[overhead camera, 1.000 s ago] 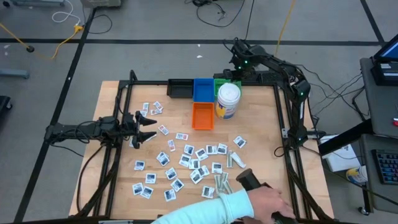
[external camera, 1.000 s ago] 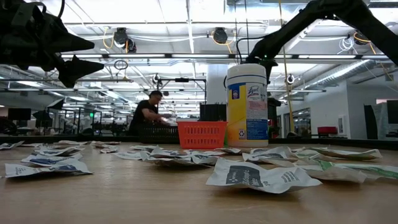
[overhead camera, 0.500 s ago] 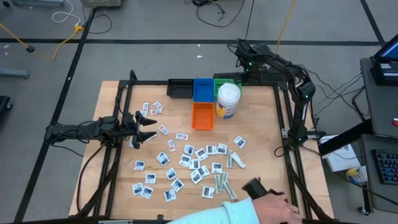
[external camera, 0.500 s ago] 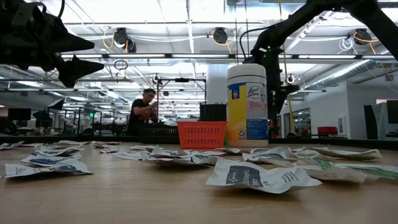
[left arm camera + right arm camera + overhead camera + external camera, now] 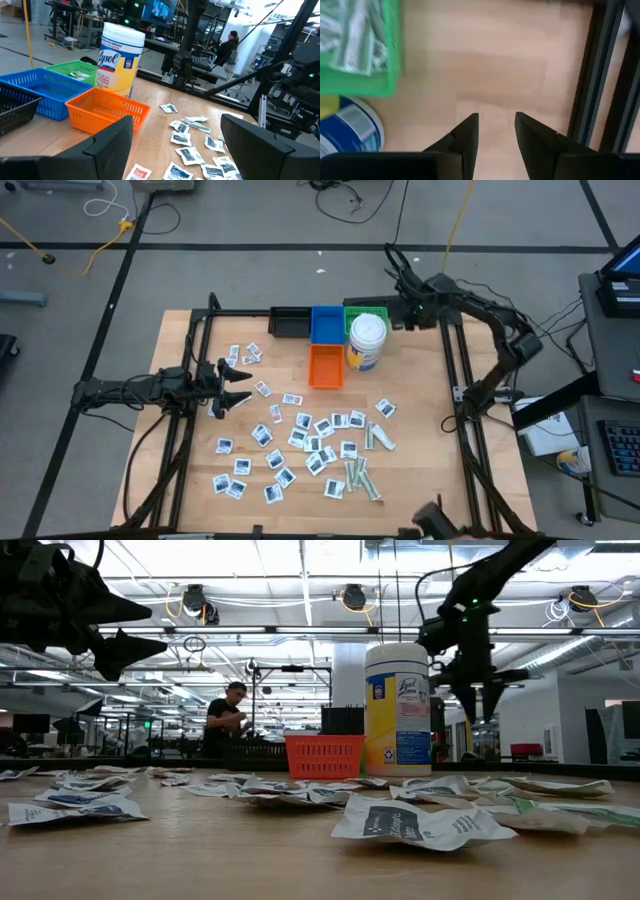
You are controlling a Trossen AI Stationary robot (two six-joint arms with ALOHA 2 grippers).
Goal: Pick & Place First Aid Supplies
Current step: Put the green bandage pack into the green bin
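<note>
While the packets (image 5: 305, 435) lie scattered mid-table, thin, light and floppy, best pinched by an edge, the left gripper (image 5: 237, 385) hovers wide apart at their left and the right gripper (image 5: 398, 312), empty and slightly apart, hangs beside the green basket (image 5: 362, 312).

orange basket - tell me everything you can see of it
The orange basket is a small rectangular bin of bright orange plastic with slotted, mesh-like walls and a solid rim. It stands upright on the wooden table, its open top up, and looks empty in the left wrist view. The blue basket sits right behind it, and the white wipes canister stands close beside it. Neither gripper touches it.
</note>
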